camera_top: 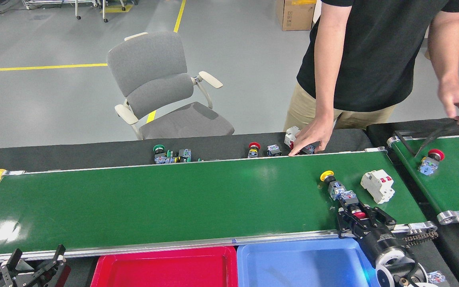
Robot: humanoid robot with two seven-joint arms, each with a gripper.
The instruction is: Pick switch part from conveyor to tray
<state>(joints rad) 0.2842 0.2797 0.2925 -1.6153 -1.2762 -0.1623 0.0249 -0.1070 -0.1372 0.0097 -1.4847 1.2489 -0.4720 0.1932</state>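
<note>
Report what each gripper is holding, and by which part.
Right gripper straddles the red-capped end of a switch part on the conveyor; a firm hold cannot be told. Left gripper holds nothing.

I can read no text from here. The cardboard box (295,15) on the floor bears a mark too small to read.

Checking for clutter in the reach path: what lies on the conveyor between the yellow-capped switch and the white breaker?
Nothing: in the head view only bare green belt of the conveyor separates the yellow-capped switch from the white breaker.
</note>
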